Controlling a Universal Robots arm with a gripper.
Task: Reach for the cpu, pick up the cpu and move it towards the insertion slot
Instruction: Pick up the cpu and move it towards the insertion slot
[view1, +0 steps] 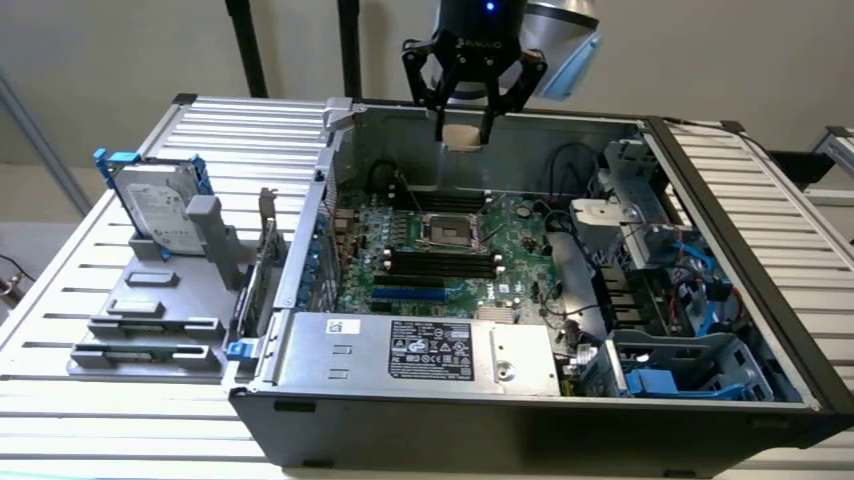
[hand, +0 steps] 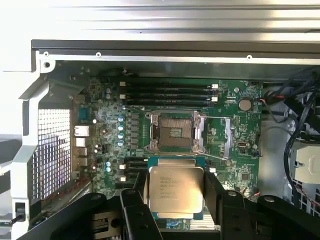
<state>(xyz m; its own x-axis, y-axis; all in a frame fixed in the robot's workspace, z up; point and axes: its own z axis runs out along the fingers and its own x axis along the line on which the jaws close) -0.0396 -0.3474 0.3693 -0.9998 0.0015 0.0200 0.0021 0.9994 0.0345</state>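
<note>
Silver-topped, the cpu (hand: 176, 192) sits pinched between the gripper (hand: 175, 200)'s closed-in fingers above the insertion slot (hand: 174, 132), seemingly level; any tilt could bend socket pins.

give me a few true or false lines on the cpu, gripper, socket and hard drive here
1. The gripper holds the cpu. True.
2. The cpu already sits in the socket. False: the socket is open and bare, with the cpu held above the case.
3. The hard drive stands upright in a grey holder, outside the case. True.
4. The case lid is on. False: the case is open, its motherboard exposed.
5. The hard drive lies at the exterior view's right. False: it is at the left.
</note>
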